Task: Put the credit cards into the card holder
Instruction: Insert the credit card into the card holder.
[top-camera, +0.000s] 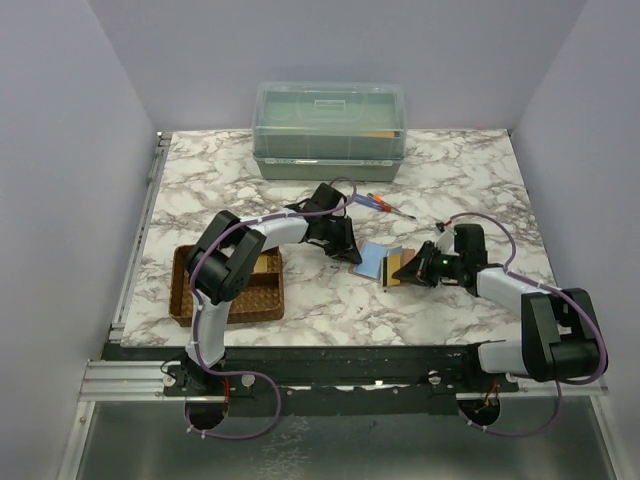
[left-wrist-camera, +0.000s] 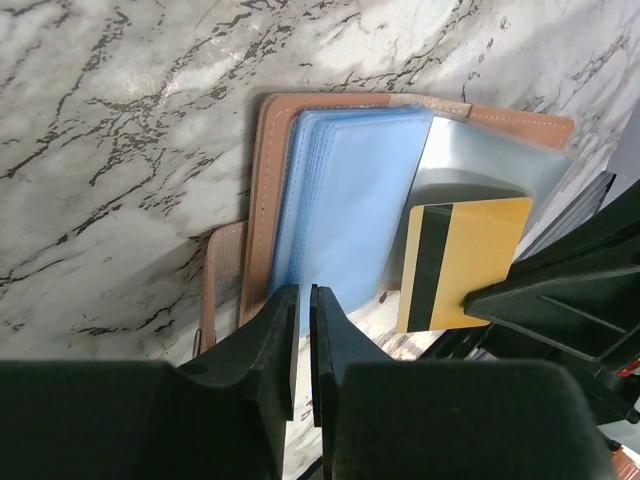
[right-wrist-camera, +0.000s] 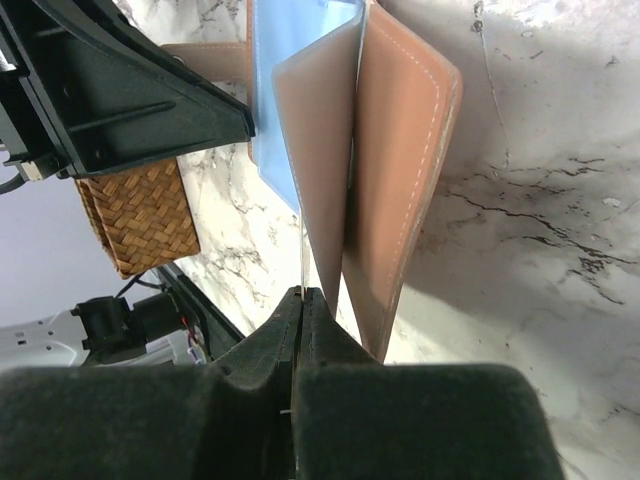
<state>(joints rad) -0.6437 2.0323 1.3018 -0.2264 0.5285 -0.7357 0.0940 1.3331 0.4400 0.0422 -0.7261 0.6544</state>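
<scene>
**Inspector:** Left gripper (left-wrist-camera: 303, 300)?

**Assistant:** Jaws narrow, with a slim gap showing. The tips sit at the left edge of the card holder (left-wrist-camera: 262, 170), against its blue sleeves. I cannot tell whether they pinch anything.

**Inspector:** Right gripper (right-wrist-camera: 302, 296)?

**Assistant:** Clamped tight on the gold card (left-wrist-camera: 465, 250), which overlaps the holder's right-hand clear sleeve.

**Inspector:** Holder position?

**Assistant:** Lying open on the table (top-camera: 450, 180), mid-way across, between the two grippers and right of the woven tray (top-camera: 262, 300).

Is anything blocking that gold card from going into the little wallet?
Nothing visible does. The gold card, pinched by the right gripper, lies against a clear sleeve of the card holder; the left gripper sits off to one side.
</scene>
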